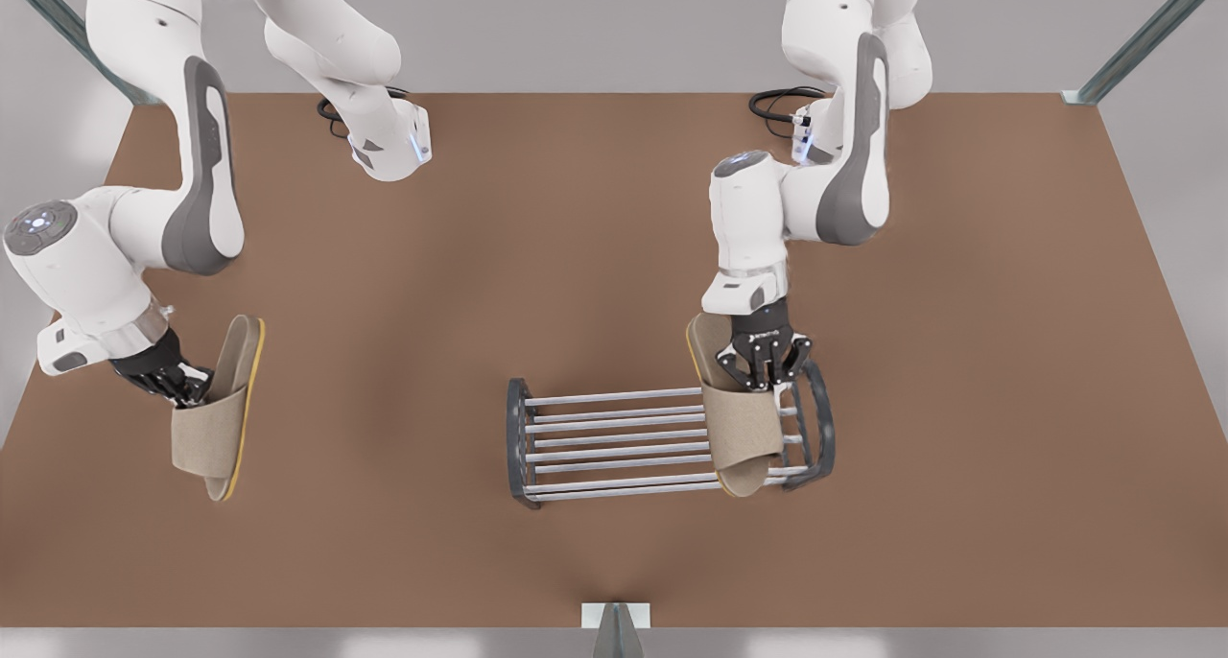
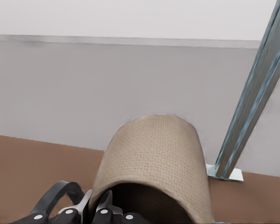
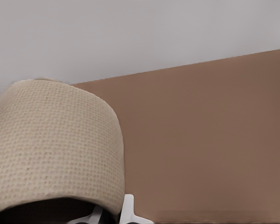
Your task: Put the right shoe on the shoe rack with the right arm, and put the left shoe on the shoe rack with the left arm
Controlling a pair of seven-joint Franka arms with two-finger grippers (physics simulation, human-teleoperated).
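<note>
The shoe rack (image 1: pixel 614 437) stands on the brown table near the middle. The right shoe (image 1: pixel 739 428), a beige slipper, is held tilted above the rods at the rack's end toward the front view's right. My right gripper (image 1: pixel 767 375) points down over its heel half, fingers closed on the strap's edge. Its strap (image 3: pixel 51 144) looms close in the right wrist view. At the front view's left, my left gripper (image 1: pixel 187 389) is shut on the left shoe (image 1: pixel 216 428), held tilted on its side above the table. The left wrist view has its strap (image 2: pixel 154 154) just past the gripper (image 2: pixel 91 210).
The rack's rods carry nothing. Metal frame posts (image 2: pixel 252 102) stand at the table's corners, and a bracket (image 1: pixel 615 616) sits at the near edge. Black cables (image 1: pixel 777 102) lie by the arm bases.
</note>
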